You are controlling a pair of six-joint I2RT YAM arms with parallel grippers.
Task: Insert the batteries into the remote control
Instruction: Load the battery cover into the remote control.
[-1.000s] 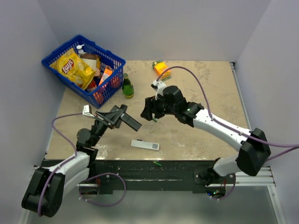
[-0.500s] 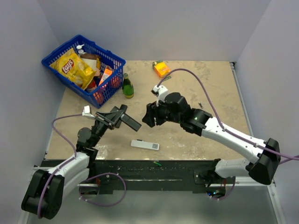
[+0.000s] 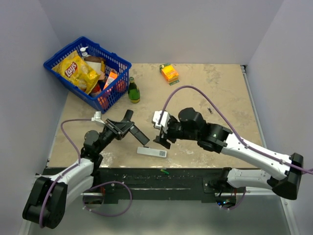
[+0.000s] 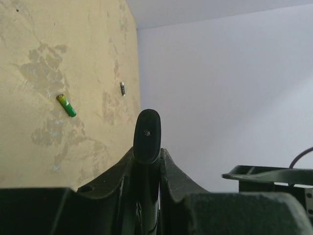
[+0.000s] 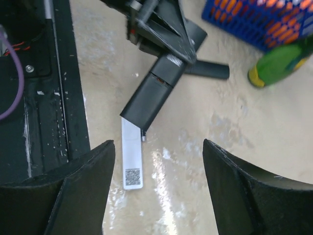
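The black remote control is clamped in my left gripper and juts out to the right above the table. In the left wrist view its rounded end rises between the shut fingers. My right gripper hangs open just right of the remote's free end, with nothing between its fingers. From the right wrist the remote lies ahead of the open jaws. One green battery lies on the table. Another battery rests on the black front rail.
A flat white remote lies under the black remote's tip, near the front edge. A green bottle stands beside the blue basket of snacks at the back left. An orange box sits at the back.
My right arm has swung toward the near edge, bringing its gripper up beside the remote's free end. The left gripper and remote dipped slightly lower.
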